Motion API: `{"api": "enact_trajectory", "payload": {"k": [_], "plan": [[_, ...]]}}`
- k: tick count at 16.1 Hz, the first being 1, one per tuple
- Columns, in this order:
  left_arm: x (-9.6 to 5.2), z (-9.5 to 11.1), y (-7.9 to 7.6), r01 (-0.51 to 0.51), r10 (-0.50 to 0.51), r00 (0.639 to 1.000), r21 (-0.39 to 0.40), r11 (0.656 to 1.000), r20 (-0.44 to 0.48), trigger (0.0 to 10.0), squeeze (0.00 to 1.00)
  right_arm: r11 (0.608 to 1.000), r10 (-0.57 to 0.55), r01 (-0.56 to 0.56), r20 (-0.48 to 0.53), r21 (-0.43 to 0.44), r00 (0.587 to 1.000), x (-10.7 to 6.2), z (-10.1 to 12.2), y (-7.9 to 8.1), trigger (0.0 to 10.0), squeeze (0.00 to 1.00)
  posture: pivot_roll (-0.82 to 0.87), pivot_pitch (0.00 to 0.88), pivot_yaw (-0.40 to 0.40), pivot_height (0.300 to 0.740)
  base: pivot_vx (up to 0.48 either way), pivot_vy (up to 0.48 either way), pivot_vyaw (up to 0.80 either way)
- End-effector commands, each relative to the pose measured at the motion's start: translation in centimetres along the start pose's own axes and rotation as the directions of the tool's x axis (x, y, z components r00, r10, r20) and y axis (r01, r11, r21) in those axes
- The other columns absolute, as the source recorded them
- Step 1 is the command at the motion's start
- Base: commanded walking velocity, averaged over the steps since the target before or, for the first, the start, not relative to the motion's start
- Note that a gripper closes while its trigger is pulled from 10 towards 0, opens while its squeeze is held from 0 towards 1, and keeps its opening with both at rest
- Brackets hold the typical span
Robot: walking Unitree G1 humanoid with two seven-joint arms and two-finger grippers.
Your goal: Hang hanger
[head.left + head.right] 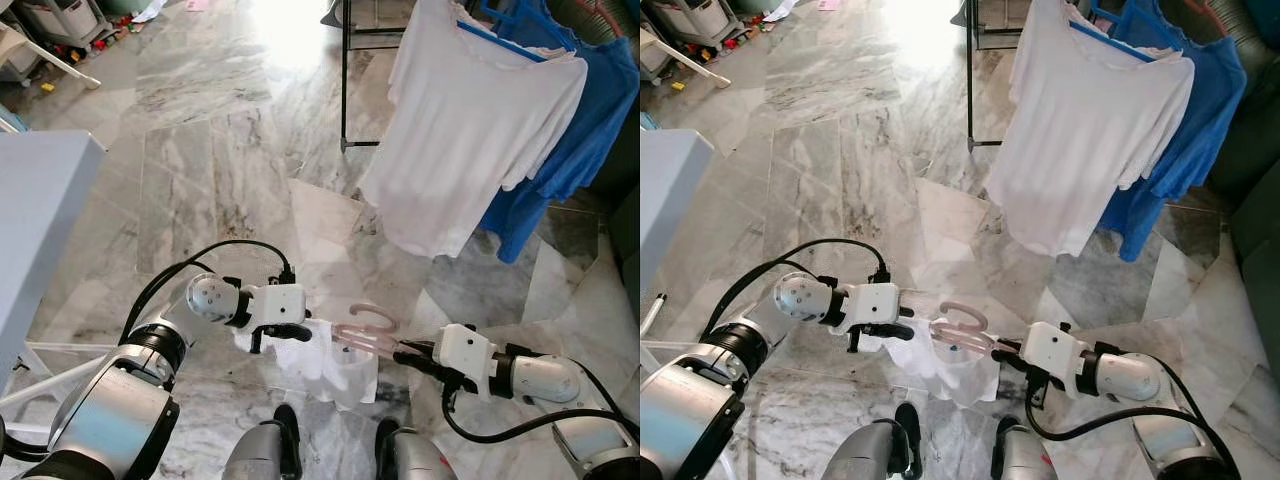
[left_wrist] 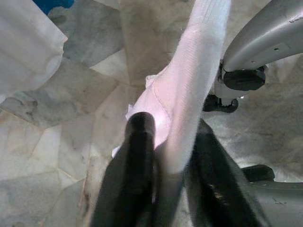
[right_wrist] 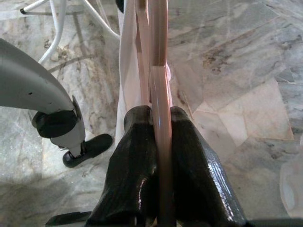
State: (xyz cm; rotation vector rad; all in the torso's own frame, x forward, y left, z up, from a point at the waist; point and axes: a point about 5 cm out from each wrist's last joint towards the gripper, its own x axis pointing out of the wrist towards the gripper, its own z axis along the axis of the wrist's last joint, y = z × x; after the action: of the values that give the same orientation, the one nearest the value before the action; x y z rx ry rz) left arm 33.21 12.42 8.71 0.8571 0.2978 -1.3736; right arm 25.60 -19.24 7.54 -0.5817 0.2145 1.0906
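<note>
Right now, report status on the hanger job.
Right hand shut on pink plastic hanger. Left hand shut on small white garment draped on it. Black clothes rack ahead.

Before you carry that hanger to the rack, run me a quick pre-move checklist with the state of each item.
1. Right pincer shut on the pink hanger: ok, the bar sits between both fingers.
2. Left pincer shut on the white garment: ok, cloth is pinched between its fingers.
3. Hanger hook free of cloth: ok, it curls out above the garment.
4. Garment fully seated on the hanger: cannot tell, it hangs bunched between the pincers.
5. Free space on the rack beside the white shirt and blue shirt: cannot tell, the rail is cut off at the top.
</note>
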Motion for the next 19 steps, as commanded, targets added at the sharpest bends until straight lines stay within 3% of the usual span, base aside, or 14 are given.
{"api": "enact_trajectory", "payload": {"k": [1,11,12,13,17,19], "plan": [[0.2,-0.9,-1.1,0.026,-0.026,1.0,-0.041,0.999,-0.009,0.0,0.0,1.0,0.009,-0.009,0.03,0.001,1.0,0.2,0.4,-0.1,10.0,0.0,-0.15,0.246,0.089,0.74,0.0,0.0,0.0],[0.3,-1.0,-1.5,0.065,-0.066,0.998,-0.049,0.997,-0.009,0.0,0.0,1.0,0.027,-0.028,0.027,0.013,0.999,0.2,0.3,-0.4,10.0,0.0,-0.15,0.237,0.08,0.74,0.0,0.0,0.0],[0.3,-1.0,-1.5,0.064,-0.064,0.998,-0.048,0.997,-0.008,0.0,0.0,0.999,0.03,-0.03,0.029,0.021,0.999,0.2,0.3,-0.3,10.0,0.05,-0.15,0.237,0.08,0.74,0.0,0.0,0.0],[0.3,-1.0,-1.5,0.061,-0.062,0.998,-0.051,0.997,-0.006,0.0,0.0,0.997,0.041,-0.043,0.037,0.058,0.998,0.2,0.3,-0.4,10.0,1.0,-0.15,0.236,0.08,0.74,0.0,0.0,0.0],[0.2,-1.3,-1.7,0.05,-0.051,0.999,-0.056,0.997,-0.011,0.0,0.0,0.988,0.121,-0.119,-0.01,0.098,0.993,-0.7,0.2,-0.5,10.0,1.0,-0.15,0.234,0.083,0.74,0.0,0.0,0.0],[0.1,-1.6,-1.8,0.049,-0.05,0.999,-0.061,0.997,-0.016,0.0,0.0,0.994,0.067,-0.065,-0.015,0.092,0.998,-1.6,0.8,-2.1,10.0,1.0,-0.15,0.23,0.087,0.74,0.0,0.0,0.0]]}}
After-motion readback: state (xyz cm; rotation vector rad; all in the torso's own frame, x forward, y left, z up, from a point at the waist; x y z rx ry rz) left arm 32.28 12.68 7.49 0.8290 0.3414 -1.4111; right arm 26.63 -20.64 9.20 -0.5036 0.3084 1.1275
